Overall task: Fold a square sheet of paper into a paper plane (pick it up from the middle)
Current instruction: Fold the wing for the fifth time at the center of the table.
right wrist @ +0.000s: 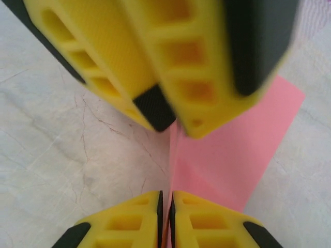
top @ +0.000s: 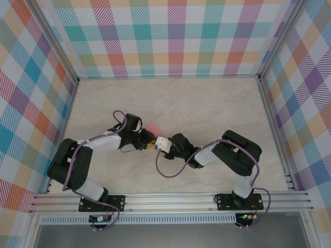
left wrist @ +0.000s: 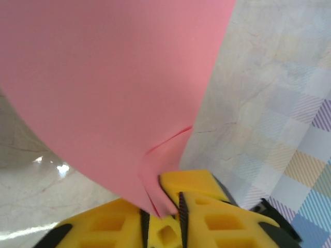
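Sheet (left wrist: 114,93) axis: L gripper (left wrist: 163,209) to R gripper (right wrist: 165,201).

At the bottom edge we see the right hand (right wrist: 165,199). Its two yellow ribbed fingers (right wrist: 124,222), black at the outer corners, sit so close together that only a thin slit separates them. A thin salmon-pink sheet of paper (right wrist: 238,150) stands edge-on in that slit, between the closing pads. From there the paper's edge runs straight up to the left hand (right wrist: 176,121), a blurred yellow and black assembly entering from the top. We cannot tell whether the left hand clamps the edge. The rest of the sheet spreads to the right, one corner near the right border, over the pale marble-patterned table (right wrist: 67,155).
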`<action>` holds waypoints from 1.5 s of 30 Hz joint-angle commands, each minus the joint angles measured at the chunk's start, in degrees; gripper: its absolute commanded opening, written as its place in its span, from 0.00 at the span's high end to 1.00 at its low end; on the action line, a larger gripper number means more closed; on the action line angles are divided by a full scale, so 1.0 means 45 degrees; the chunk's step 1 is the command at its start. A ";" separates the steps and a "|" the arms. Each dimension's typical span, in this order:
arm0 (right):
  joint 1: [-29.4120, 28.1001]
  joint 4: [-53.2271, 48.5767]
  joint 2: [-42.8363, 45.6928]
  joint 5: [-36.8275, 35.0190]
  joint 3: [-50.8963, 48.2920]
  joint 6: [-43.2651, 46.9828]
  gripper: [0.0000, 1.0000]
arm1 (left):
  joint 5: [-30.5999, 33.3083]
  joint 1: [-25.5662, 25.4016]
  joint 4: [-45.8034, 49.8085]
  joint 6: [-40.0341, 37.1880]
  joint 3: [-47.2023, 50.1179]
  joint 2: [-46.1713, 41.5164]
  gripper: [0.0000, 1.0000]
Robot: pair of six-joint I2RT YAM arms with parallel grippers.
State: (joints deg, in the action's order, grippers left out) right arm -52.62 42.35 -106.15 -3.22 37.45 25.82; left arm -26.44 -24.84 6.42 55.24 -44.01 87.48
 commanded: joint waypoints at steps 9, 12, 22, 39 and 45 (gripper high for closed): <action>0.0524 -0.2825 0.0497 0.1668 0.1312 -0.4824 0.90 | 0.1627 0.1045 0.1943 -0.1273 -0.0635 -0.2024 0.51; 0.0745 -0.3480 0.0462 0.1966 0.1647 -0.5928 0.90 | 0.1715 0.1086 0.1933 -0.1388 -0.0466 -0.2337 0.49; 0.1699 -0.4696 0.0254 0.3477 0.2270 -0.9187 0.91 | 0.1499 0.1086 0.1016 -0.1434 0.0357 -0.2836 0.39; 0.2594 -0.3774 0.0074 0.5625 0.1900 -1.2197 0.90 | 0.0553 0.0212 -0.2191 -0.1210 0.1480 -0.1236 0.42; 0.2855 -0.3202 -0.0237 0.6212 0.1736 -1.2941 0.86 | 0.0268 -0.0082 -0.3058 -0.1203 0.1311 -0.0340 0.51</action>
State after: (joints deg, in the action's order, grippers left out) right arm -40.23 25.06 -105.91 21.58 46.39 -29.47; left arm -23.57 -23.99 -3.55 50.09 -37.98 84.64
